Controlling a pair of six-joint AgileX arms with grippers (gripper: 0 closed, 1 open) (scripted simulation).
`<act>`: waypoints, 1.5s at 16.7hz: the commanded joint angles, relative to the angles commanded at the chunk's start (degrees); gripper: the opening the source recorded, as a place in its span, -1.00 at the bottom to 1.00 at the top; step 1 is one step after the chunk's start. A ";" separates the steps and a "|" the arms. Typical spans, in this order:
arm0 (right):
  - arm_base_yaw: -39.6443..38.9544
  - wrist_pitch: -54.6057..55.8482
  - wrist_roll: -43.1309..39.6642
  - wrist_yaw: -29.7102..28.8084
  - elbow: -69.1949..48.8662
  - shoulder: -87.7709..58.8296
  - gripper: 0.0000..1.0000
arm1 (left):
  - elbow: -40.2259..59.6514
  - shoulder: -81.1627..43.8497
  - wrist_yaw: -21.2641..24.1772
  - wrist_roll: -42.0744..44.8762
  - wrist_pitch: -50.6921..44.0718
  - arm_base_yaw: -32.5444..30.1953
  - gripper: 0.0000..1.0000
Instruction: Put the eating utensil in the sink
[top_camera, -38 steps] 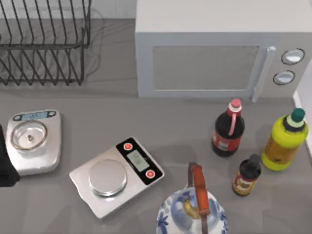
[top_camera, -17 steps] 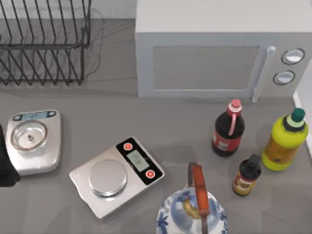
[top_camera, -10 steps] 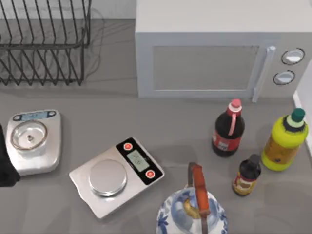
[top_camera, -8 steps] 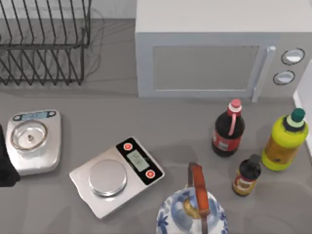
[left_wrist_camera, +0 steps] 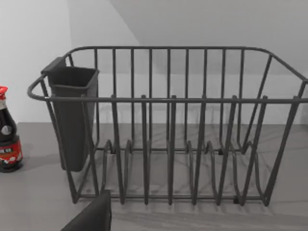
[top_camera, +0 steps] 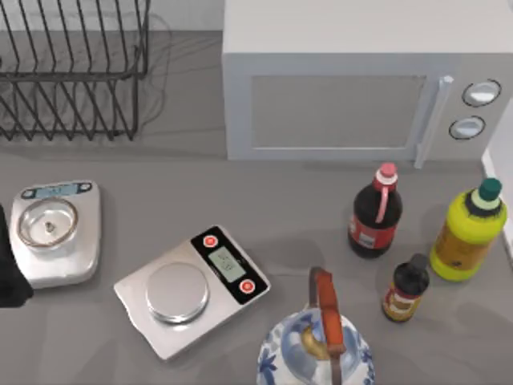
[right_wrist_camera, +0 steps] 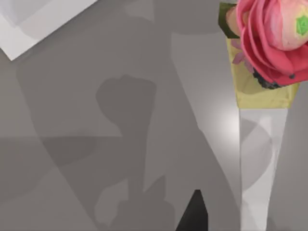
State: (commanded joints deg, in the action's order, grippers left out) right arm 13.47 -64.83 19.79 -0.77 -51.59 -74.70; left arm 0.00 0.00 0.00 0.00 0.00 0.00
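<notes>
I cannot tell where the eating utensil lies, nor how open my left claw (top_camera: 6, 273) at the counter's (top_camera: 304, 208) left edge is; I judge the utensil light, stiff, slippery, best gripped mid-handle.

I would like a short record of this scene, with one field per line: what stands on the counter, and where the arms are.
back left: wire dish rack with a dark cutlery holder
back right: white microwave
left side: scale with a bowl
centre: flat scale
front centre: blue patterned teapot
right side: dark bottle with red cap, yellow bottle, small dark bottle
right wrist view: pink flower over the grey counter
left arm: dark shape at the top view's left edge
eating utensil: cannot tell where
sink: cannot tell where
</notes>
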 joint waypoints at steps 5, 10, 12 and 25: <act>-0.05 -0.12 0.19 0.03 -0.39 -0.72 -1.00 | 0.00 0.00 0.00 0.00 0.00 0.00 1.00; -0.15 -4.87 1.34 -0.02 -12.18 -11.46 -1.00 | 0.00 0.00 0.00 0.00 0.00 0.00 1.00; -0.45 -8.01 1.86 -0.04 -21.11 -18.74 -1.00 | 0.00 0.00 0.00 0.00 0.00 0.00 1.00; -3.32 -29.87 4.98 -0.10 -99.02 -72.16 -1.00 | 0.00 0.00 0.00 0.00 0.00 0.00 1.00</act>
State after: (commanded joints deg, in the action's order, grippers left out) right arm 10.15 -94.70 24.76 -0.87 -150.60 -146.86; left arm 0.00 0.00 0.00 0.00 0.00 0.00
